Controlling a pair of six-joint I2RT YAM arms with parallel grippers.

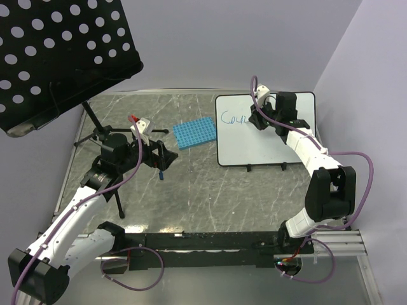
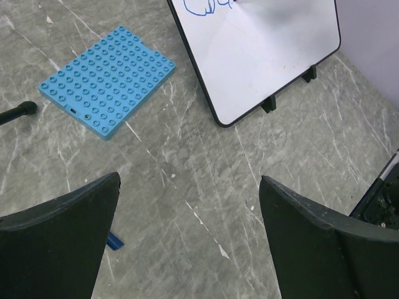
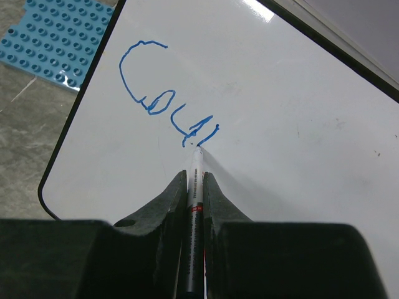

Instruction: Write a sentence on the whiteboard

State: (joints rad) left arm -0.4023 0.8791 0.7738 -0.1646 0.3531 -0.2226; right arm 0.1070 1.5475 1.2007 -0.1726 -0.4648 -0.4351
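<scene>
While well inside whiteboard [image 3: 299,156] edges, marker [image 3: 197,169].

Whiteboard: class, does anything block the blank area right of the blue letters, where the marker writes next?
Nothing visible: the right gripper holds the marker at the last letter, and the whiteboard beyond is bare.

White rectangular board with rounded corners [image 1: 267,143] — white face, thin dark edge, black feet.
Handwritten marker strokes [image 3: 156,99]: blue.
Slim marker pen [image 3: 195,205]: white toward the tip, red print on the barrel.
Flat studded plastic plate [image 2: 106,81]: sky blue, even grid of studs.
Stone-look tabletop [image 2: 206,187]: grey, white veining.
My left gripper [image 2: 189,180] and my right gripper [image 3: 195,177] — dark, near black.
</scene>
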